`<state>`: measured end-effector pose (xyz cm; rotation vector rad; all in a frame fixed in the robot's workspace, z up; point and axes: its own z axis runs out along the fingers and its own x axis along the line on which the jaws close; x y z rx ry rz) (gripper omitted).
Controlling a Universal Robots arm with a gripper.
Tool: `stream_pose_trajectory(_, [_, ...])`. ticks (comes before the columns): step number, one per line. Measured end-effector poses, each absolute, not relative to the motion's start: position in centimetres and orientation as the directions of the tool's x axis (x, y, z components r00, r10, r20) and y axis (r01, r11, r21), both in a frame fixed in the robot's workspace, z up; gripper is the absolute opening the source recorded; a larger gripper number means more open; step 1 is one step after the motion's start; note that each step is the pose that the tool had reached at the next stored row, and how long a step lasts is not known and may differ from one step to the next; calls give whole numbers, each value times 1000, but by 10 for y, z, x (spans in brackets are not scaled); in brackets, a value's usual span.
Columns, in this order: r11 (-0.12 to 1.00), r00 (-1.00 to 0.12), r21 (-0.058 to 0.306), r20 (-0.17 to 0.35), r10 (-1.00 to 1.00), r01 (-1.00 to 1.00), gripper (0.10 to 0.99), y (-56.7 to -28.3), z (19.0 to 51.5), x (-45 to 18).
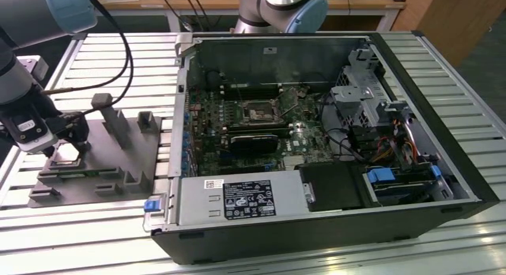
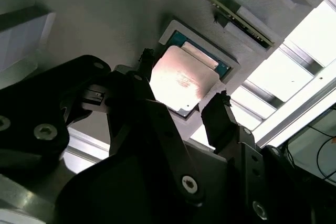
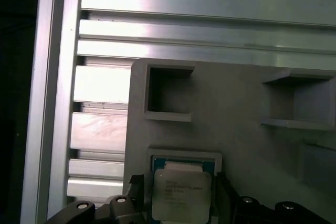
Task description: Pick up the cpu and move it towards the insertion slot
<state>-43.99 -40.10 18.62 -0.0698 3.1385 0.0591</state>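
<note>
Cpu: was seated flat in a shallow pocket of the grey fixture plate, on the slatted table at the exterior view's left.
Gripper: was positioned directly over the chip, with its fingers spread to either side; contact could not be told.
Insertion slot: was located on the motherboard inside the open computer case, well apart to the exterior view's right.

Silvery cpu lies flat, insertion slot well apart.
</note>
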Motion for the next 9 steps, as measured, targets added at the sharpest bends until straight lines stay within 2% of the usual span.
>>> stream_pose_trajectory(9, [999, -1000, 37, -3, -31, -31, 647, -403, 184, -440])
